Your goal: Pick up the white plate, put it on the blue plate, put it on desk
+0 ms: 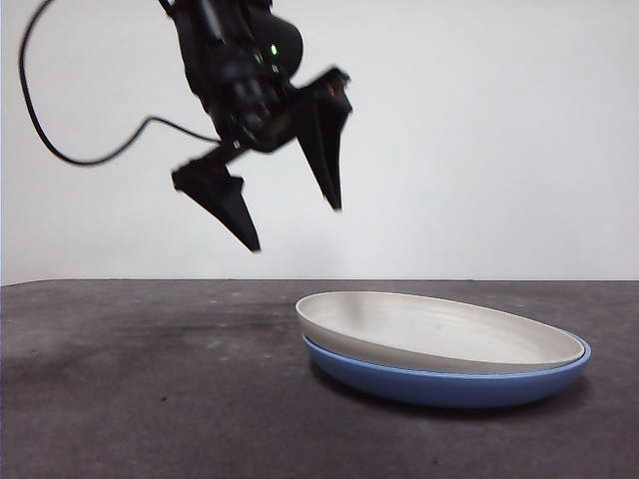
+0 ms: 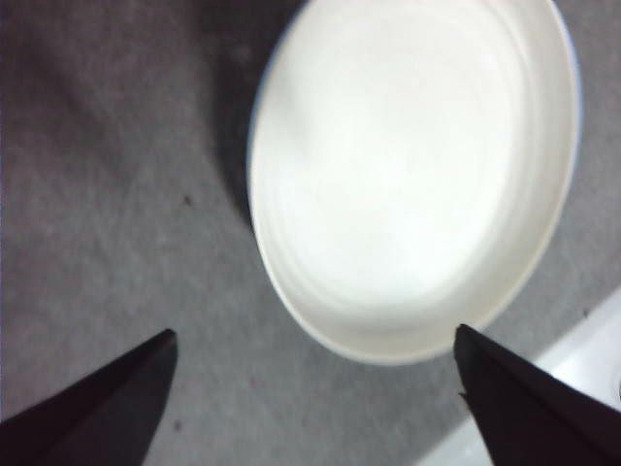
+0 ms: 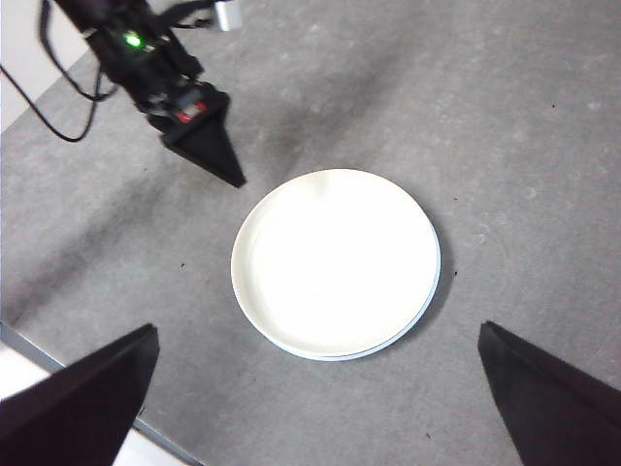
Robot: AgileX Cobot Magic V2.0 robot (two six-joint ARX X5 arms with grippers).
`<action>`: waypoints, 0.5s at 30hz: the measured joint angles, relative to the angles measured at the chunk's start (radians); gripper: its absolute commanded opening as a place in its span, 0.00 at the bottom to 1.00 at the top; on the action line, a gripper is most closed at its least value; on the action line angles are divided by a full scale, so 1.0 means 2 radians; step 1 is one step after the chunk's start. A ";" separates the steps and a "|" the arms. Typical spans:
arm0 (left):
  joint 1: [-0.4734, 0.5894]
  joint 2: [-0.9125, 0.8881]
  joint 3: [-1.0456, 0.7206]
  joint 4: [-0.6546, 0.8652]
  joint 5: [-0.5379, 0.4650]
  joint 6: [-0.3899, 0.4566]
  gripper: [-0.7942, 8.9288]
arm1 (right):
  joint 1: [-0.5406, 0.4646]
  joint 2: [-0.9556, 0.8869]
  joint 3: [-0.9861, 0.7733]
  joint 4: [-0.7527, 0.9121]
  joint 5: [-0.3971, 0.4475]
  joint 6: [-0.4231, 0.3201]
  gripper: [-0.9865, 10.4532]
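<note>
Plates: white plate (image 1: 439, 334) sits nested in the blue plate (image 1: 449, 384), slightly tilted, on the counter (image 1: 150, 399).
Left tool (image 1: 297, 228): released, jaws spread wide, raised above the counter beside the stack, touching nothing.
Right tool (image 3: 315, 388): released, jaws wide apart, high over the plates.

The left gripper (image 1: 295, 228), a black two-jawed claw on a dark arm trailing a black cable, hung in the air with a green light glowing on its wrist. Its pointed jaws stood spread wide and gripped nothing. The right gripper (image 3: 320, 388), equally black, was held high and faced downward, its jaws likewise parted wide and empty.
</note>
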 measured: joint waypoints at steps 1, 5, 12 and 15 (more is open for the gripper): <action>0.000 -0.010 0.000 -0.009 0.000 0.004 0.64 | 0.000 0.000 0.000 0.000 0.000 0.000 0.61; 0.000 -0.057 0.000 -0.042 0.000 0.017 0.64 | 0.000 0.000 0.000 0.012 0.000 0.000 0.61; -0.005 -0.133 0.001 -0.074 0.000 0.030 0.64 | 0.000 0.000 0.000 0.021 0.001 0.001 0.61; -0.009 -0.176 -0.002 -0.074 -0.001 0.034 0.64 | 0.000 0.000 0.000 0.021 0.001 0.006 0.61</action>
